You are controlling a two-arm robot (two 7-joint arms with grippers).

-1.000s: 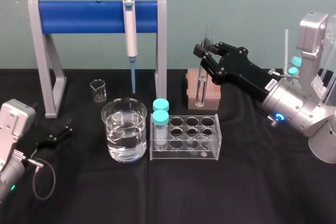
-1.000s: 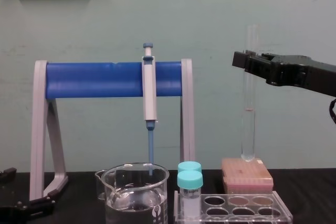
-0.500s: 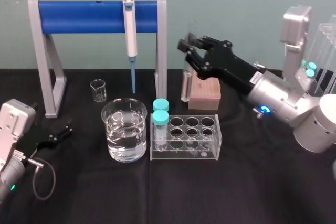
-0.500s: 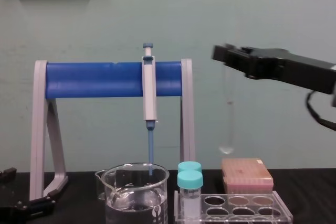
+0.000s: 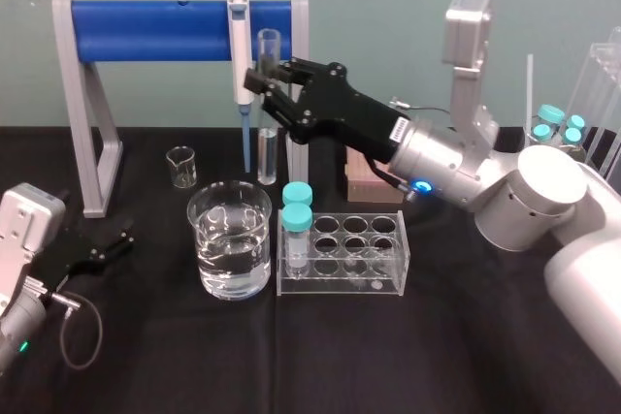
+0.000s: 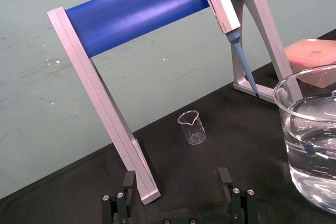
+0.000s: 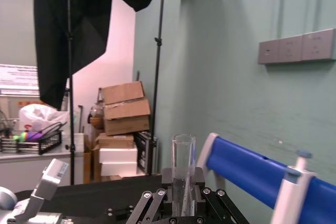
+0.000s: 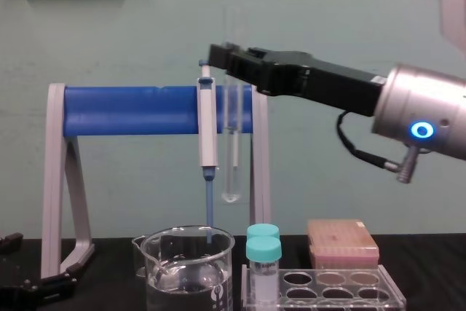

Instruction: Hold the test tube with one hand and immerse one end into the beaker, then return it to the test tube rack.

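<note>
**A:** Starting nearest: spotting the black two-fingered left gripper [image 5: 118, 239] at 8 o'clock on the black table [image 5: 437, 356], with jaws spread wide around nothing?

**B:** Agreeing. Idling there, well apart from the work. Going farther: noting the wide clear glass beaker [image 5: 231, 249] of water near the middle. Just beside it at 3 o'clock, seeing the low clear acrylic test tube rack [image 5: 340, 280], with two teal-capped tubes [image 5: 297, 212] at its beaker end.

**A:** And beyond those?

**B:** Finding the long black right gripper [image 5: 264, 84] reaching in from 3 o'clock, with jaws clamping the upper part of the long thin clear glass test tube [image 8: 231, 165].

**A:** Hanging how?

**B:** Hanging upright, long axis vertical, round end down, open mouth above the jaws. Riding high above the water, touching nothing below.

**A:** Lying where from the beaker?

**B:** Sitting at about 1 o'clock of it, seemingly over the far right rim rather than the centre. Probably needing a short shift toward 7 o'clock before lowering, staying vertical and minding the white-and-blue pipette [image 5: 239, 55] just beside.
</note>
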